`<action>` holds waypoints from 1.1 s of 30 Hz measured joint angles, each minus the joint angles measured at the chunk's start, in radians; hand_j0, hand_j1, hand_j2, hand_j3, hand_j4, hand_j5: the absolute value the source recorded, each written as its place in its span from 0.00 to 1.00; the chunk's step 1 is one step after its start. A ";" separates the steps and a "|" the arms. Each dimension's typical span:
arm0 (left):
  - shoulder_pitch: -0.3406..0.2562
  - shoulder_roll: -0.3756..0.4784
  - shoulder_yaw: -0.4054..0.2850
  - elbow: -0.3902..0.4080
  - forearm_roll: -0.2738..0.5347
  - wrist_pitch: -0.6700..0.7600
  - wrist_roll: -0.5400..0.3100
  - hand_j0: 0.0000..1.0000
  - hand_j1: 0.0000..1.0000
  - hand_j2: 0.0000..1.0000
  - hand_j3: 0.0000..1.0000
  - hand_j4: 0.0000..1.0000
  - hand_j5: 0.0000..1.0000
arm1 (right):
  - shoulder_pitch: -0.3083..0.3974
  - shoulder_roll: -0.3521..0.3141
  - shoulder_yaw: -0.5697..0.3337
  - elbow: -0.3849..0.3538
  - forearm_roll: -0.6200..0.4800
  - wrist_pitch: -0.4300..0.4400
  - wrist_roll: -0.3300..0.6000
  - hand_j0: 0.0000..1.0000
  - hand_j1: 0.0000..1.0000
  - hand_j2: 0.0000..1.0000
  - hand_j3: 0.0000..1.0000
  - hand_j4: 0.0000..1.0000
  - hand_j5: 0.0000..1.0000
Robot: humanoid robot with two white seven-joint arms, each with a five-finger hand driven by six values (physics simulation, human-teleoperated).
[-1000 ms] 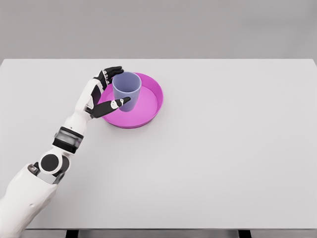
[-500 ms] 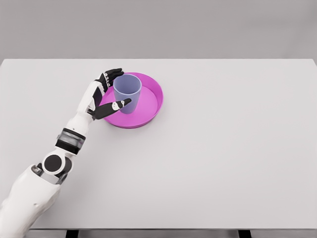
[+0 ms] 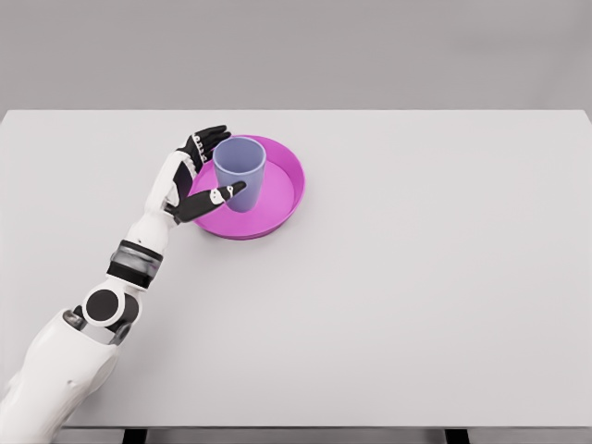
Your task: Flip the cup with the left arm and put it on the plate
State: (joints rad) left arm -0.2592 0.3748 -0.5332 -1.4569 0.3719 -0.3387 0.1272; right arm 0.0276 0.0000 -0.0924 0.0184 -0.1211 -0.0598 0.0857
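One cup [image 3: 240,172], blue-grey, upright with mouth up, held just over the left part of the magenta plate [image 3: 282,190] | plate on the far-left area of the white table [image 3: 416,277] | left hand [image 3: 192,176] just left of the cup, fingers spread, thumb beside its near wall, gripping the cup.

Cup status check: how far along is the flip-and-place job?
Nearly done: the blue cup is held upright, mouth up, over the pink plate. In hand: the left hand holds the cup from its left side, thumb in front. Left: lower the cup onto the plate, let go, pull the hand clear.
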 measured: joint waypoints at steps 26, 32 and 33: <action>0.017 0.025 0.001 -0.063 -0.012 0.009 -0.001 1.00 1.00 1.00 1.00 1.00 1.00 | 0.000 0.000 0.000 0.000 0.000 0.000 0.000 1.00 1.00 1.00 1.00 1.00 1.00; 0.028 0.054 0.001 -0.100 -0.014 0.009 -0.001 1.00 1.00 1.00 1.00 1.00 1.00 | 0.000 0.000 0.000 0.000 0.000 0.000 0.000 1.00 1.00 1.00 1.00 1.00 1.00; 0.029 0.056 0.001 -0.105 -0.014 0.009 -0.001 1.00 1.00 1.00 1.00 1.00 1.00 | 0.000 0.000 0.000 0.000 0.000 0.000 0.000 1.00 1.00 1.00 1.00 1.00 1.00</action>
State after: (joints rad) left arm -0.2301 0.4310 -0.5319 -1.5618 0.3580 -0.3296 0.1258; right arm 0.0276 0.0000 -0.0926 0.0184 -0.1211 -0.0598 0.0857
